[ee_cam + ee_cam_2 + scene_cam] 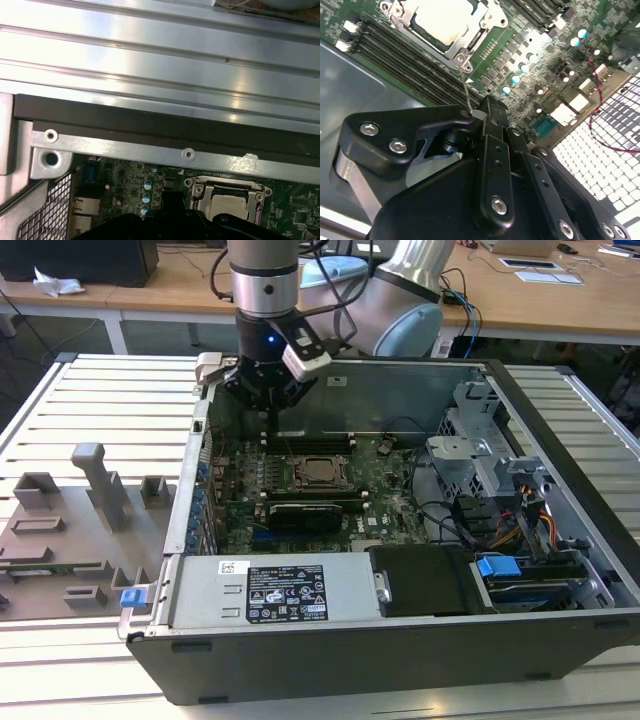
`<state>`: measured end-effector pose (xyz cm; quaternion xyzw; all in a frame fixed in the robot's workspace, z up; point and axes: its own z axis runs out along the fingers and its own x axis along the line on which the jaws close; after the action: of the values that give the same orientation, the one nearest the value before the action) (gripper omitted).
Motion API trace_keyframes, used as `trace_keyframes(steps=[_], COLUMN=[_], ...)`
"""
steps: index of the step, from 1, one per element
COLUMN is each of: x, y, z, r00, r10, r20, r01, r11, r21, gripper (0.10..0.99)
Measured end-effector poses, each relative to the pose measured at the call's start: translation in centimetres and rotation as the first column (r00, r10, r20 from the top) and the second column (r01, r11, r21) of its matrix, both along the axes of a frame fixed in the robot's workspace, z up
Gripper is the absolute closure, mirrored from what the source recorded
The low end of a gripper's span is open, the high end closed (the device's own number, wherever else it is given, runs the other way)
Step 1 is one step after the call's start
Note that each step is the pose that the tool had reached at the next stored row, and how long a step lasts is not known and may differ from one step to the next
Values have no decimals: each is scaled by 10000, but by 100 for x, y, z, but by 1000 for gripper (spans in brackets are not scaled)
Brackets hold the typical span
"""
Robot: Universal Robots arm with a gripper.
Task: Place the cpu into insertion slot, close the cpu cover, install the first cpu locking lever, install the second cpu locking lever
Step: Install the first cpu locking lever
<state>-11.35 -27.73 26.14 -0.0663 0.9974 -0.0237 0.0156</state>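
cpu [442, 20] sits flat in the insertion slot [303, 472], pale top up, seen in both wrist views and at mid-board in the exterior view. cpu cover [451, 50] lies down over it, frame hugging the chip edges, so steps one and two look done. thin wire locking lever [465, 90] stands up off the slot corner nearest the claw [479, 112] and runs straight into it, not tucked under a catch. claw looks shut empty at the top end of that lever, fingertips [490, 106] pressed together without the wire between them. so the work stands at a lever step, neither lever shown latched. which of the two levers this is, can't tell, and the other lever isn't readable.

in the exterior view the claw hangs at about 11 o'clock of the cpu, near the slot, over the green motherboard [240, 490]. black block [305, 515] at 6 o'clock of the slot, just beside it. power supply [270, 590] further out at 6 o'clock, along the near wall of the computer case [560, 440]. case lies open on the slatted tabletop [100, 390]. grey fixture pieces [100, 490] at 9 o'clock of the case, well apart from the work.
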Motion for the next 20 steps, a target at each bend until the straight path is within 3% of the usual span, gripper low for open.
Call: trace_keyframes(steps=[4, 17, 20], x=[69, 495, 521], y=[23, 29, 30], z=[-13, -41, -53], r00=[10000, 10000, 9998], r10=[0, 0, -203], r20=[-10, -70, -79], r01=[0, 0, 203], r11=[10000, 10000, 9998], r21=[0, 1, 2], gripper=[980, 980, 980])
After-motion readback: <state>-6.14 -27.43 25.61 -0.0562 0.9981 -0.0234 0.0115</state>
